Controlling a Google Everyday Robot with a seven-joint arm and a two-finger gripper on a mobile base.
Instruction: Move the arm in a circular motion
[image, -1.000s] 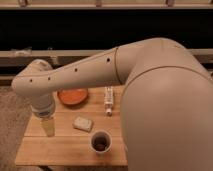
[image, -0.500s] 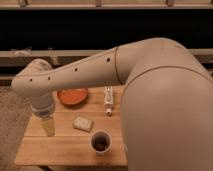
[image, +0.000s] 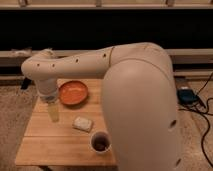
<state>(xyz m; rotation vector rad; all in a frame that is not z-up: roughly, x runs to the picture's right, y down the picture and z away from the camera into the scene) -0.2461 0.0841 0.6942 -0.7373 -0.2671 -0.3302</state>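
Note:
The arm (image: 90, 62) is a huge cream-beige chain of thick rounded segments dotted with small dark holes. It reaches from the lower right across to the left. It bends down at a rounded elbow (image: 37, 70) into a grey wrist (image: 48, 96). The gripper (image: 52, 113) is the pale yellowish tip. It points straight down over the left part of a small wooden table (image: 50, 145), just left of an orange bowl (image: 73, 92). It holds nothing that I can see.
On the table are a small white block (image: 82, 123) and a cup with dark contents (image: 100, 142) near the front edge. Carpet surrounds the table. A bluish device (image: 186, 95) and black cables (image: 204, 120) lie on the floor at right. A dark wall with a ledge runs behind.
The gripper has shifted a little to the right and away from the table's front. The thick arm segment now hides a small white object that showed right of the bowl.

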